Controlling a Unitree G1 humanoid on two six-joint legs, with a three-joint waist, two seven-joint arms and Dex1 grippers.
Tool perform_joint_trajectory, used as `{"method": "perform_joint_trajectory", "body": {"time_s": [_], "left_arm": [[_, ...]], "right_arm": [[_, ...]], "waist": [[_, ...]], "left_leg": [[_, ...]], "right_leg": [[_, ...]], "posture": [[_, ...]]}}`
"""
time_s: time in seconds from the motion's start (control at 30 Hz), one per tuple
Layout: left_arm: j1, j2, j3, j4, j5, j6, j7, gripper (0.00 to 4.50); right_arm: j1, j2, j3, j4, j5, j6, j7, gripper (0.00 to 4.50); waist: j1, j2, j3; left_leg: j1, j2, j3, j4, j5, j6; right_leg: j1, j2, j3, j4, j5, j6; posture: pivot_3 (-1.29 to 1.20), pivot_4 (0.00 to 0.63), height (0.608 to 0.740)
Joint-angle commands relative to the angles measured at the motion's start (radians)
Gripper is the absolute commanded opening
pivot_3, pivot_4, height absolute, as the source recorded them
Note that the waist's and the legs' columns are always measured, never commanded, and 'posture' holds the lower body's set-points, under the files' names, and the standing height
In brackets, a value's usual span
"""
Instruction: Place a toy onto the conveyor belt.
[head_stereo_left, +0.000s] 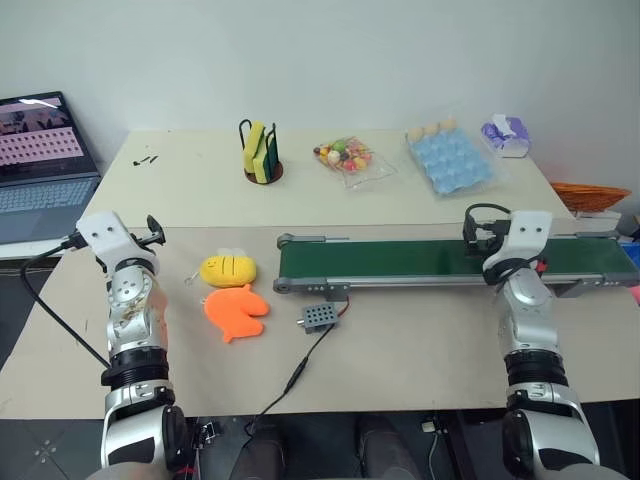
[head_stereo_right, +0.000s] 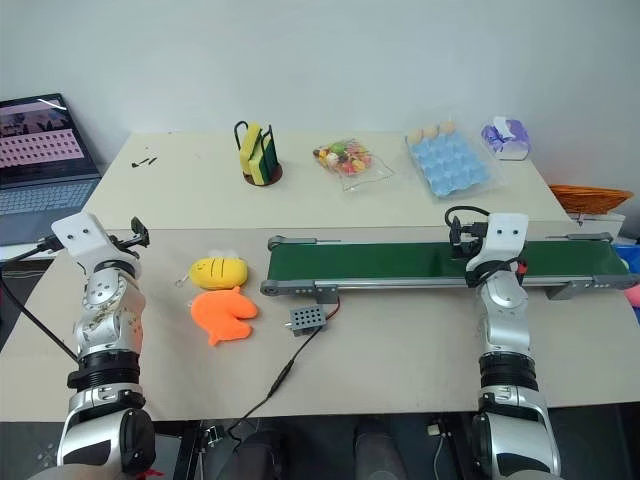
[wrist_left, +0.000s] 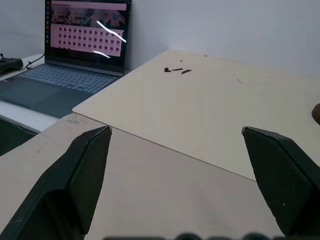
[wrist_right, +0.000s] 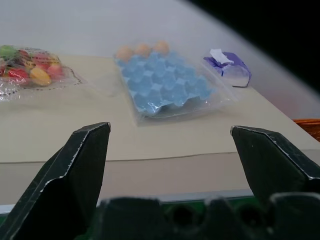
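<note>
I am just starting. Both my left gripper (wrist_left: 175, 150) and right gripper (wrist_right: 170, 145) are wide open and empty. The orange fish toy (head_stereo_left: 236, 311) lies beside the conveyor belt (head_stereo_left: 400, 262). Next I should reach down for it.

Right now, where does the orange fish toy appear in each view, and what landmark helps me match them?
Left eye view: orange fish toy lies left of centre, touching the yellow bee plush, off the conveyor belt.
Right eye view: same spot, fish just below the bee.
Left wrist view: not in it.
Right wrist view: not in it.
Shared landmark: the blue egg tray, also in the right wrist view.
</note>
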Motion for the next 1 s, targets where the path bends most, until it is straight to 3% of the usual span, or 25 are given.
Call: {"method": "perform_joint_trajectory", "body": {"time_s": [0.03,0.3,0.43,0.53,0.67,1.0], "left_arm": [[-0.015,0.015,-0.007,-0.044,0.001,-0.018,-0.014,4.46],[-0.023,0.002,-0.014,-0.036,0.001,-0.026,-0.004,4.46],[-0.022,-0.002,-0.027,-0.041,0.008,-0.03,-0.007,4.46],[-0.017,-0.007,-0.034,-0.045,0.008,-0.027,-0.006,4.46],[-0.012,-0.017,-0.043,-0.052,0.007,-0.023,-0.004,4.46],[-0.01,-0.019,-0.05,-0.065,0.008,-0.018,-0.01,4.46]], "right_arm": [[0.009,-0.006,-0.018,-0.034,0.006,-0.031,0.001,4.5],[0.022,-0.012,0.021,-0.047,-0.032,-0.018,0.009,4.5],[0.043,0.008,0.123,-0.184,0.001,-0.044,0.193,4.5],[0.125,0.02,0.227,-0.419,0.138,-0.104,0.454,4.5],[0.221,0.005,0.334,-0.631,0.227,-0.095,0.656,4.5],[0.35,-0.143,0.469,-0.725,0.147,-0.081,0.883,4.5]], "waist": [[0.0,0.0,0.0],[-0.001,0.0,0.0],[-0.008,0.0,0.0],[-0.009,0.0,0.0],[-0.005,0.0,0.0],[0.01,-0.001,0.0]], "left_leg": [[0.0,0.0,0.0,0.0,0.0,0.0],[0.0,0.0,0.001,0.0,0.0,0.0],[0.001,0.0,0.001,0.0,0.0,0.0],[0.0,0.0,0.001,0.0,0.0,0.0],[0.0,0.001,0.001,0.0,0.0,0.001],[0.001,0.0,0.001,0.0,0.0,0.0]], "right_leg": [[0.0,0.0,0.0,0.0,0.0,0.0],[0.0,0.0,0.0,0.0,0.0,0.0],[0.0,0.0,0.001,0.0,0.0,0.0],[0.0,0.001,0.001,0.0,0.0,0.0],[0.0,0.0,0.001,-0.001,0.001,0.002],[0.001,0.0,0.001,-0.002,0.001,0.002]], "posture": [[0.0,0.15,0.74],[0.0,0.15,0.74],[0.0,0.15,0.74],[0.0,0.15,0.74],[0.0,0.15,0.74],[0.0,0.15,0.74]]}}
